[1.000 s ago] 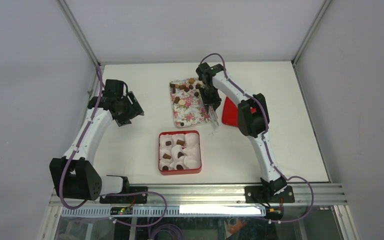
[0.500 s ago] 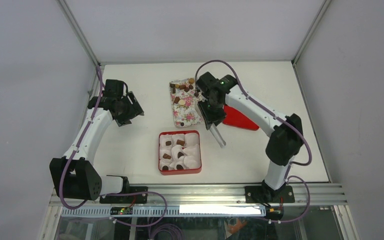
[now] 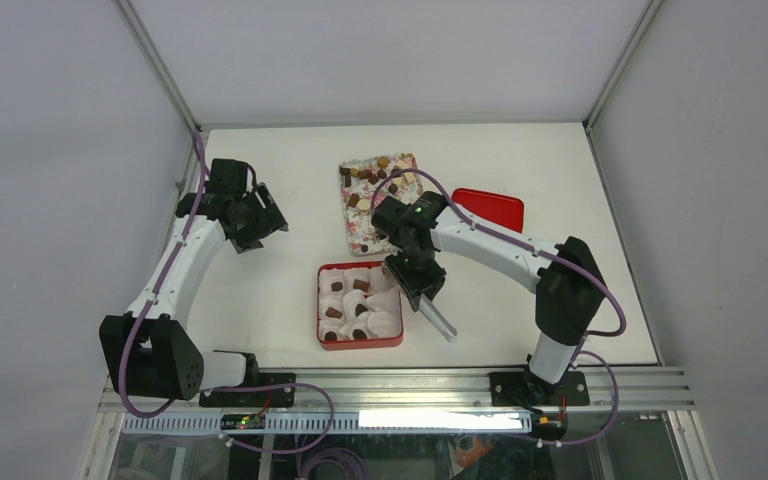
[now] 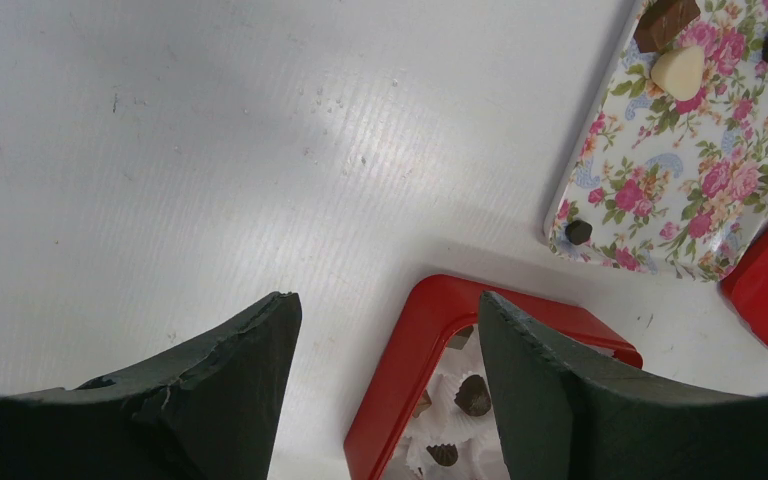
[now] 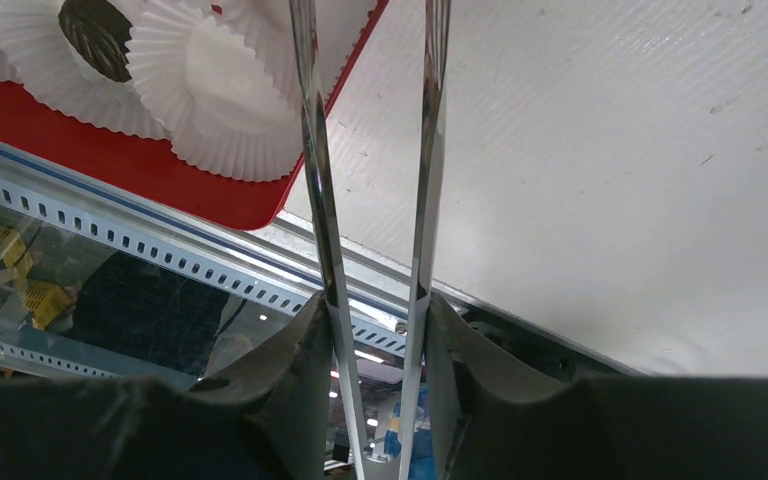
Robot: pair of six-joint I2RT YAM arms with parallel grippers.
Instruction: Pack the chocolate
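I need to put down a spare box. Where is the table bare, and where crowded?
Bare: the strip between left gripper and red box; the right side past the red lid. Crowded: the centre, with floral tray, red box, right gripper and tongs.

Bright even light, soft shadows; wrist views blur w/ edge distortion.

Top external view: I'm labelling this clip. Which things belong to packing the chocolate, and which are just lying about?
In the job: chocolate on the floral tray, red box of paper cups, tongs in the right gripper.
Lying about: red lid, left gripper (open, empty).
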